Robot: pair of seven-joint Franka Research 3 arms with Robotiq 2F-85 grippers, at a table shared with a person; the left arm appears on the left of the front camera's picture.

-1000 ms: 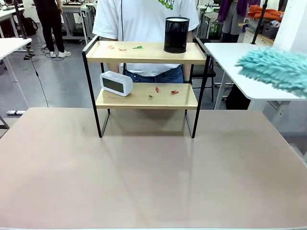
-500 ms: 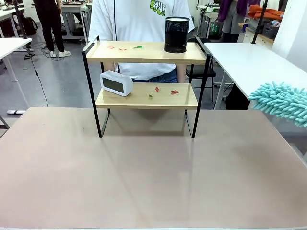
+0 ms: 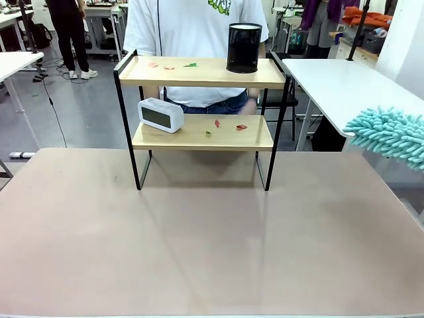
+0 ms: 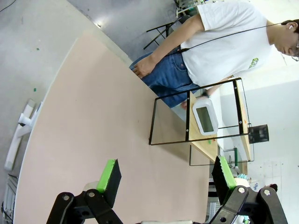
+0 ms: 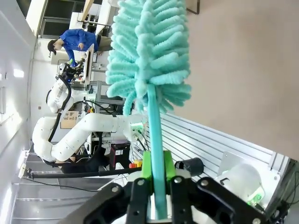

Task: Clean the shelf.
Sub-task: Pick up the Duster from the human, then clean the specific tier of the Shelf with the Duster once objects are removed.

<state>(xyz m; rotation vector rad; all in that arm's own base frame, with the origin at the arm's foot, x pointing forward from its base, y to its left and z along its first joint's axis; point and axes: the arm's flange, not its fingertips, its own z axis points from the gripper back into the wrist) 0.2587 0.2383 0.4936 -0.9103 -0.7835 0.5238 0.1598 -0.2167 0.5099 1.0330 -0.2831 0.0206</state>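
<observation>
- Shelf [image 3: 205, 74] stands at the counter's [image 3: 199, 232] far edge, a little left of the middle, with its legs on the counter. A person [image 3: 192, 26] stands close behind it.
- Small red and green scraps [image 3: 216, 124] lie on the lower board, with more at the upper board's left end; they are too small to identify. A blurred hand [image 3: 250, 103] shows behind the shelf's right end.
- A white clock [image 3: 160, 115] sits at the lower board's left end, and a black mesh cup [image 3: 244, 48] at the upper board's right end.
- A teal duster [image 3: 387, 132] hangs by the counter's far right corner, well apart from the shelf, its head cut off by the picture's edge.
- The right wrist view shows the right fingers [image 5: 145, 169] clamped on the duster's handle.
- The left wrist view shows the left fingers [image 4: 110, 173] spread wide with nothing between them. It sees the shelf sideways, one end hidden behind a finger.
- Open counter runs from the shelf's legs to the near edge.
</observation>
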